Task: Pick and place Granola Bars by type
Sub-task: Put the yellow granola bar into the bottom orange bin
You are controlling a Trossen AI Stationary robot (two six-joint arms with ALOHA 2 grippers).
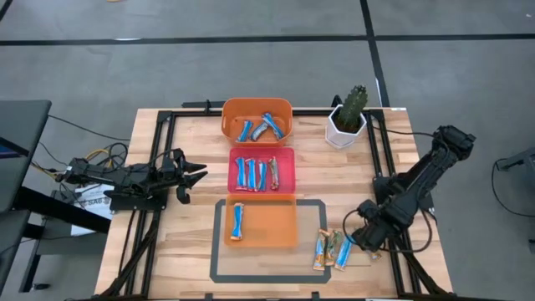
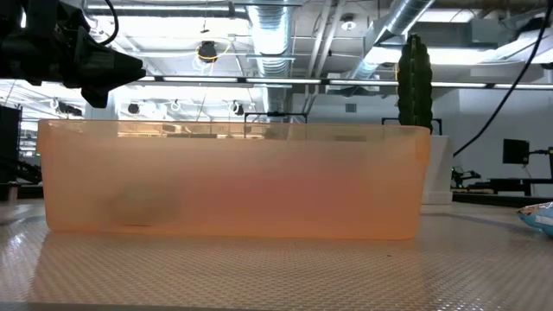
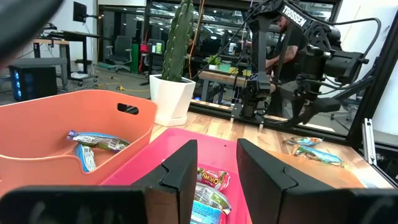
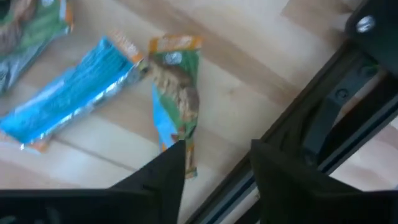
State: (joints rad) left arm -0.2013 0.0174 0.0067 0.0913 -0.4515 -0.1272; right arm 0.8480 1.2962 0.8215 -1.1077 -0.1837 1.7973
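Observation:
Three trays stand in a row down the table's middle. The far orange tray [image 1: 257,119] and the pink-red tray [image 1: 262,170] each hold several granola bars. The near orange tray [image 1: 262,221] holds one blue bar [image 1: 238,221]. Four loose bars [image 1: 332,248] lie flat on the wood near the right front. My right gripper [image 1: 361,242] hangs by the rightmost of them, pointing down and open. In its wrist view [image 4: 217,165] a green-orange bar [image 4: 177,93] and a blue bar [image 4: 68,93] lie ahead of the fingers. My left gripper [image 1: 196,176] waits level at the table's left, open [image 3: 217,168].
A potted cactus [image 1: 347,117] stands at the far right. A black frame rail [image 4: 323,118] runs along the table's right side, close beside my right gripper. A black taped rectangle [image 1: 216,251] borders the near orange tray. Bare wood lies left of the trays.

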